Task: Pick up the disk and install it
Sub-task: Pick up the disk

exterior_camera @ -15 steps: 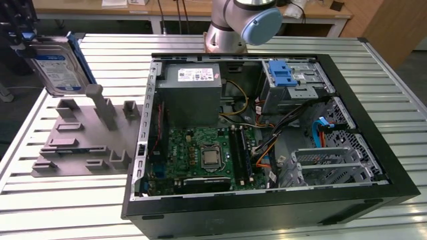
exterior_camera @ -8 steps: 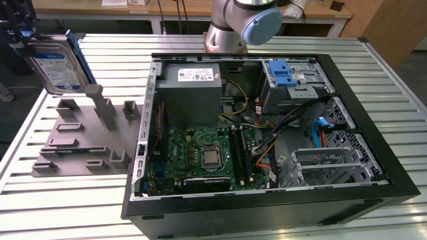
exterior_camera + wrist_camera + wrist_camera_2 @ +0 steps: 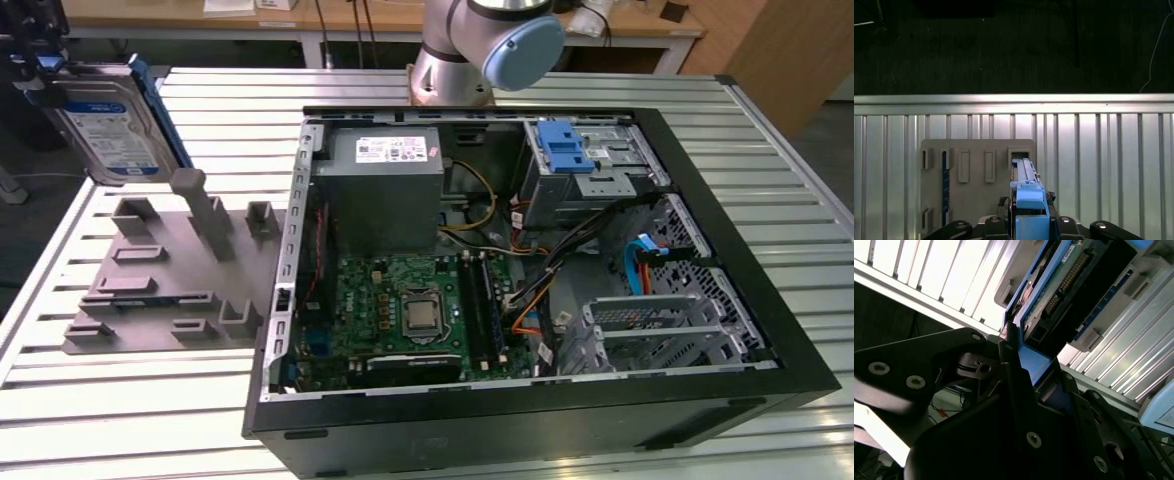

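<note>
slatted metal table [image 3: 134, 420] under everything, pale ribs running across. nearest on it, an open computer case [image 3: 534, 435], lying on its side with the inside bare to the exterior view. in the near part of the case, a green circuit board [image 3: 400, 310] with a square chip socket. further in, a grey metal box [image 3: 387, 190] with a white sticker. toward the case's far corner on the exterior view's right, a bright blue latch piece [image 3: 567, 148] on a metal cage. coloured cables [image 3: 534, 250] strung between board and cage.

just beside the case, on the exterior view's left, a grey holder plate [image 3: 147, 290] with upright posts and slots, flat on the table. past the plate's far end, away from the case, the disk [image 3: 114, 125] held up off the plate, standing on edge, white-and-blue label turned toward the exterior camera, blue bracket round its edges.

gripper [image 3: 1036, 372] clamped on the disk in the second wrist view, black fingers [image 3: 1010, 365] pressed against the blue bracket. in the first wrist view, disk seen edge-on over the holder plate.

behind the case, the arm base [image 3: 461, 60] with a blue cap, then wooden desks [image 3: 334, 15].
</note>
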`<state>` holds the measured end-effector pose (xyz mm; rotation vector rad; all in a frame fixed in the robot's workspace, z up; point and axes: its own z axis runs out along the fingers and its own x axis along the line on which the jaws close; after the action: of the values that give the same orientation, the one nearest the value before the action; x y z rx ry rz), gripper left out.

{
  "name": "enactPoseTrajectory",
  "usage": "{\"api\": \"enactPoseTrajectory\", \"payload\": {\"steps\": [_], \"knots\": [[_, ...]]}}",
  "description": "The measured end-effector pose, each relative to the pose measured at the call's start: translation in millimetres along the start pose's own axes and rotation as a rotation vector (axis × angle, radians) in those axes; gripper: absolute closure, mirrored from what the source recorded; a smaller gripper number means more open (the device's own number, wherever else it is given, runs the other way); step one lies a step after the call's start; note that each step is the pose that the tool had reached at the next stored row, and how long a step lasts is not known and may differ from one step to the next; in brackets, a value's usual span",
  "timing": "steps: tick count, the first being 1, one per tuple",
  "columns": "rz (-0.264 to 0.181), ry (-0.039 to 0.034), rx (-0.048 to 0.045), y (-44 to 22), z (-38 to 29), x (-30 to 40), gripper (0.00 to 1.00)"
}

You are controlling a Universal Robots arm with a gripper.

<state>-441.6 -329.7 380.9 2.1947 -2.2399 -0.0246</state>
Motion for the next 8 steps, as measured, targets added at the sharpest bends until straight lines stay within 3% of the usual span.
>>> {"api": "enactPoseTrajectory", "payload": {"steps": [8], "knots": [[0.0, 0.0, 0.0, 0.1, -8.1, -0.1, 0.64]]}}
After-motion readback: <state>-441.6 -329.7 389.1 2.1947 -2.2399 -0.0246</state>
